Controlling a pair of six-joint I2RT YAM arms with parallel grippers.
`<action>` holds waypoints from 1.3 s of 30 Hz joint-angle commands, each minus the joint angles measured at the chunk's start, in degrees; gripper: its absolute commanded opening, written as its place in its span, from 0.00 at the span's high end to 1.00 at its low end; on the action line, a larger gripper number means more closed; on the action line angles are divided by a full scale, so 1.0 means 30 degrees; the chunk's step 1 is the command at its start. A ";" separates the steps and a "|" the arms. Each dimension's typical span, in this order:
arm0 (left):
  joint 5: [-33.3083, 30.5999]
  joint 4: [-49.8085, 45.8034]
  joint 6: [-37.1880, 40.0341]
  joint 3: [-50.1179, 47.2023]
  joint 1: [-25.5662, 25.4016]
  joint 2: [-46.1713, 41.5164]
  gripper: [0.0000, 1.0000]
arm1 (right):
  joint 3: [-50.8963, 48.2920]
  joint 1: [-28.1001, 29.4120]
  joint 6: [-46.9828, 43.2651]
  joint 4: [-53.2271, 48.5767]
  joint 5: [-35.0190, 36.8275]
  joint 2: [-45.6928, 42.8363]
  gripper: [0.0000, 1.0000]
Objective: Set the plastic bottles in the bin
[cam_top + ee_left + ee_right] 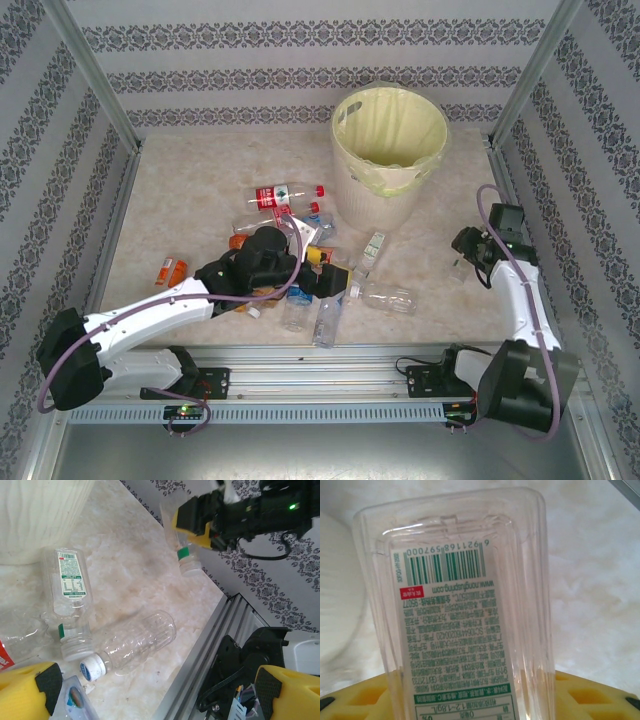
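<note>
The right gripper (pixel 467 252), fingers clamped on a clear green-labelled bottle (pixel 470 605), should carry it above the rim of the bin (pixel 385 205) before releasing, while the left gripper (pixel 328 270) hangs wide open over the other bottles (pixel 385 297) nearby.

– Do both arms look alike?
– Yes. The left arm of white tube links and black joint housings (pixel 150 315), lower left of the top view, trails a lilac cable (pixel 45 380). The matching right arm (pixel 522 300) at lower right does too.
– And the fingers?
– Chunky yellow fingers (pixel 22 692) with black pads (pixel 50 680). A green light (pixel 291 506) glows at the upper right of the left wrist view.
</note>
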 commanded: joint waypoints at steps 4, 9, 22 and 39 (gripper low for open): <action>-0.0159 0.1980 -0.0172 -0.0426 -0.0239 -0.0374 0.00 | 0.2961 0.1297 -0.0755 -0.1503 -0.1489 -0.1408 0.49; -0.0045 0.2939 -0.0425 -0.0716 -0.0237 -0.0759 0.00 | 0.5422 0.2027 -0.1033 -0.2045 -0.2733 -0.1931 0.50; 0.0030 0.3877 -0.0460 -0.1289 -0.0239 -0.1661 0.00 | 1.2749 0.5395 -0.2007 -0.1979 -0.3777 0.0596 0.52; 0.0194 0.5278 -0.0323 -0.2498 -0.0199 -0.2854 0.00 | 2.3563 0.8767 -0.3869 -0.5170 -0.1333 1.0790 0.55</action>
